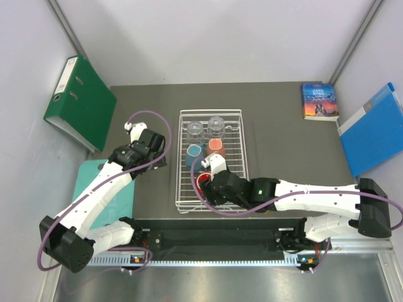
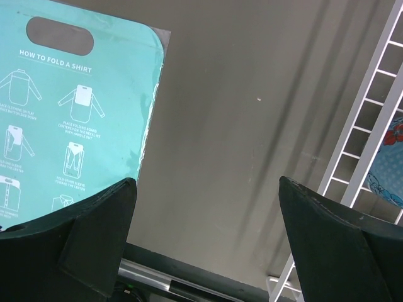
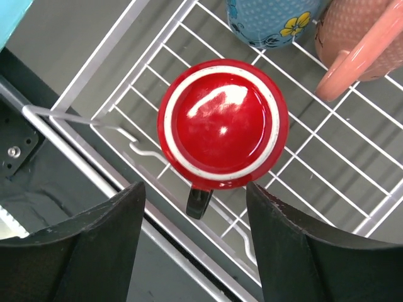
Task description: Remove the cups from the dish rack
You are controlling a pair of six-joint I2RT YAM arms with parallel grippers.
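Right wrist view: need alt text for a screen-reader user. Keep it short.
A red mug, seen from straight above, sits in a corner of the white wire dish rack, with the dark fingers of the right gripper open just short of it, not touching. A light-blue mug and a salmon-pink mug show at the top edge.

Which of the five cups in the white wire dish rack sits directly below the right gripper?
The red mug at the near end of the rack; the light-blue mug, salmon-pink mug and glass tumblers stand farther back.
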